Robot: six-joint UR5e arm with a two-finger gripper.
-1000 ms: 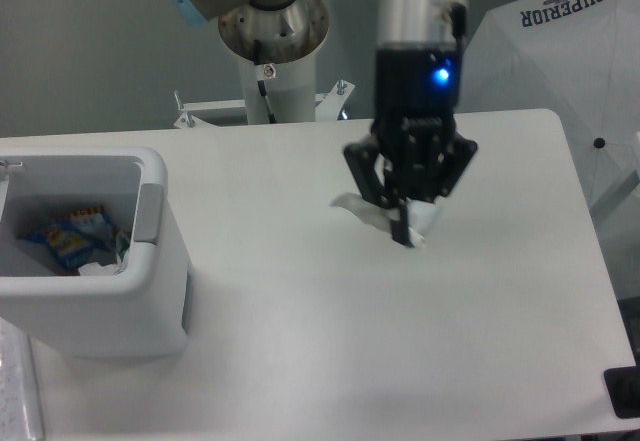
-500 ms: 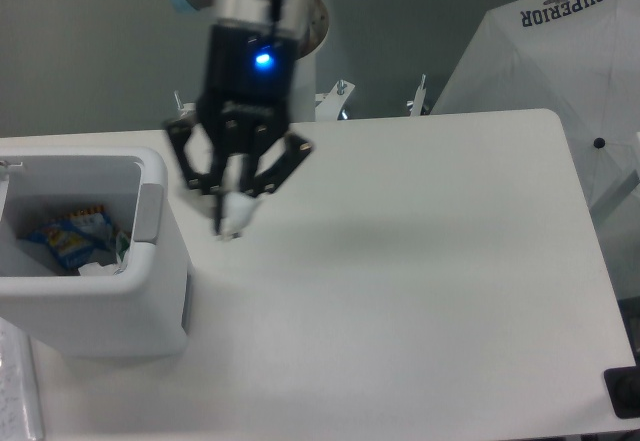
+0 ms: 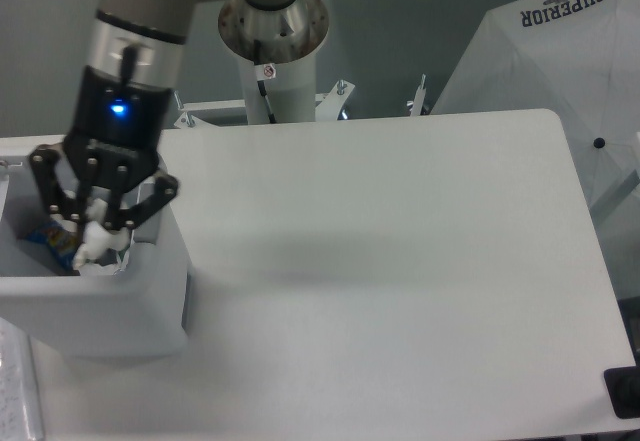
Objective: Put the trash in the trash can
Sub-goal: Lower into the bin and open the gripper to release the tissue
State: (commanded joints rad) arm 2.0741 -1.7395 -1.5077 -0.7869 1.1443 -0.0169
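Observation:
The trash can (image 3: 110,296), a white boxy bin, stands at the table's left edge. My gripper (image 3: 88,233) hangs over its open top, just inside the right rim. It is shut on the trash (image 3: 95,237), a small crumpled white scrap that pokes out below the fingertips. A second white scrap (image 3: 95,269) lies inside the bin, directly beneath the held one. The arm hides most of the bin's interior.
A blue-and-yellow snack packet (image 3: 52,241) lies in the bin. The arm's base column (image 3: 272,56) rises behind the table. A white "SUPERIOR" umbrella (image 3: 560,51) stands at the far right. A black object (image 3: 622,393) sits at the table's front right corner.
The gripper has carried the white scrap from the middle of the table leftward, and now holds it over the trash can's opening.

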